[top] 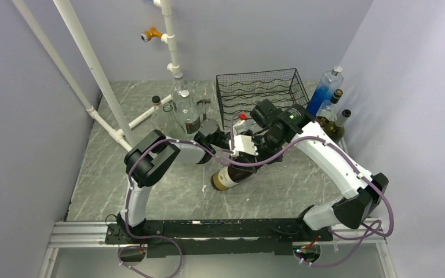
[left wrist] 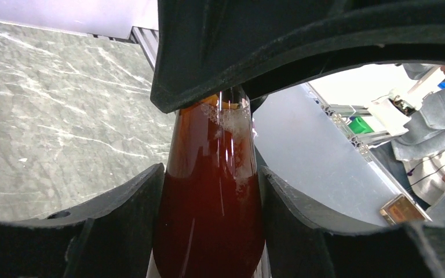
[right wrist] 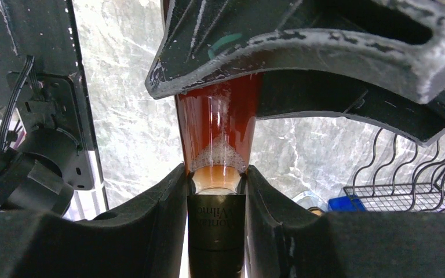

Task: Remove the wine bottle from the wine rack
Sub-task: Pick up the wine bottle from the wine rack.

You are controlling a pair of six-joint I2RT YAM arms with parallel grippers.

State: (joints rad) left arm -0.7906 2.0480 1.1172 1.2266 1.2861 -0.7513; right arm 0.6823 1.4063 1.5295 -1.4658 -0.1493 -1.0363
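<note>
The wine bottle [top: 227, 176], dark glass with reddish liquid and a pale label, is out of the wine rack [top: 261, 92] and hangs tilted over the marble table, base toward the near left. My right gripper [top: 262, 152] is shut on its black-foiled neck [right wrist: 216, 226], pads [right wrist: 162, 220] pressed on both sides. My left gripper [top: 243, 161] holds the bottle [left wrist: 208, 202] lower down at the shoulder, both fingers [left wrist: 127, 220] touching the glass. The black wire rack [right wrist: 417, 185] stands behind, with no bottle showing in it.
Clear glass bottles [top: 179, 113] stand at the back left beside slanting white pipes [top: 92, 69]. A blue bottle [top: 324, 90] and dark bottles [top: 336, 124] stand against the right wall. The rail [top: 208, 229] with both arm bases runs along the near edge.
</note>
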